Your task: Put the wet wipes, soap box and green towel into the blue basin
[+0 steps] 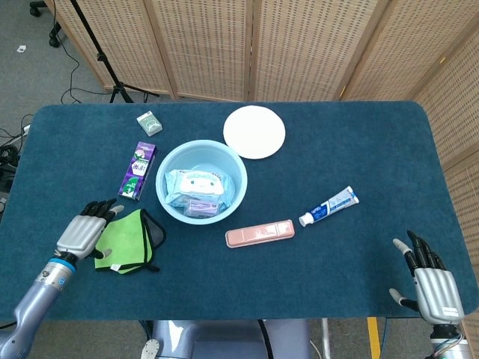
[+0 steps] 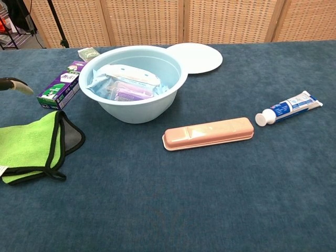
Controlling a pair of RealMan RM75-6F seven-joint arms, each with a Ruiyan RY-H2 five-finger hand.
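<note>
Towel (image 1: 126, 239) lies left of basin (image 1: 166, 168), wipes (image 1: 196, 185) already inside. Left hand (image 1: 84, 233) at towel's edge, fingers spread, grasping nothing; right hand (image 1: 432, 288) idle, released. Best pinch both folded layers.

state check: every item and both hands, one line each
blue basin: upright, holds wet wipes and soap box
green towel: folded, on table
left hand: over the towel's edge, empty
right hand: open, empty
pink case: closed, flat
toothpaste: capped, lying flat
</note>
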